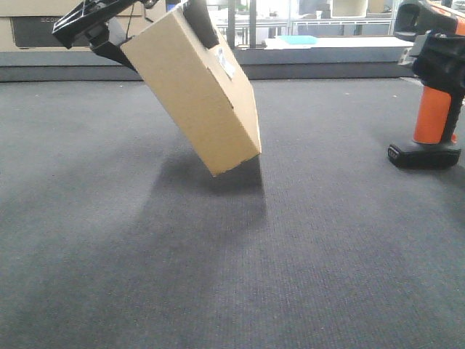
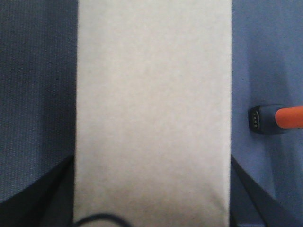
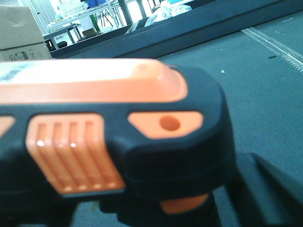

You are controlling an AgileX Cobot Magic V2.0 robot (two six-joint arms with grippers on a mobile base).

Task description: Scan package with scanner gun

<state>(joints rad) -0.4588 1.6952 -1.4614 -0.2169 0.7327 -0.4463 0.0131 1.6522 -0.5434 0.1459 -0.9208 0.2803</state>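
Nearly lined up.
Left gripper (image 1: 156,33) clamps the package (image 1: 196,94), which slants down beneath it, label (image 1: 227,64) toward the right gripper (image 1: 443,62) (grip on scanner gun (image 1: 434,116) unclear).

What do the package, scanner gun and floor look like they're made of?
The package looks like plain tan cardboard: matte, with crisp folded edges. The scanner gun seems to be moulded plastic, with a smooth orange shell and a ribbed orange panel. Its black parts may be rubbery, but I cannot tell. The floor looks like dark grey low-pile carpet with a fine ribbed weave.
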